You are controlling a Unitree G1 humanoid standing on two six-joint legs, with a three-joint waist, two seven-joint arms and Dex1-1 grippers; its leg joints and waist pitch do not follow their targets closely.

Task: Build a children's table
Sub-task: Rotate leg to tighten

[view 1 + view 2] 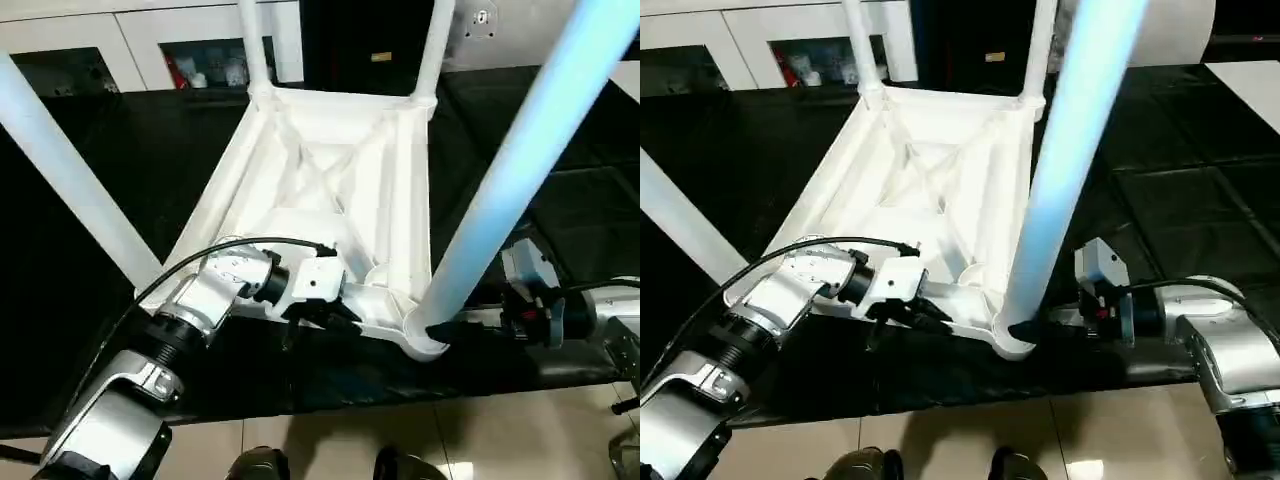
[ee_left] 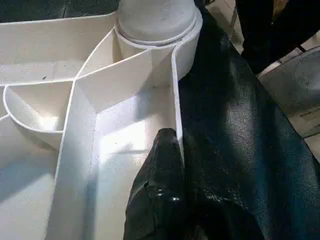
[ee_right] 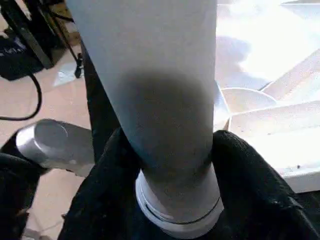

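Observation:
The children's table (image 1: 330, 190) lies upside down on the black worktable, ribbed underside up, with white legs standing in its corner sockets. My left gripper (image 1: 335, 312) is shut on the near rim wall (image 2: 176, 100) of the top, one black finger (image 2: 162, 165) inside the rim. My right gripper (image 1: 1025, 328) grips the base of the near right leg (image 1: 520, 170), just above its socket (image 1: 420, 342). In the right wrist view its fingers (image 3: 250, 170) press both sides of that leg (image 3: 160, 100).
The near left leg (image 1: 70, 170) slants across the left; two far legs (image 1: 255, 45) (image 1: 432, 50) rise at the back. The black-covered worktable (image 1: 100, 150) ends just below the grippers, with tiled floor (image 1: 330, 445) beyond. White cabinets (image 1: 150, 40) stand behind.

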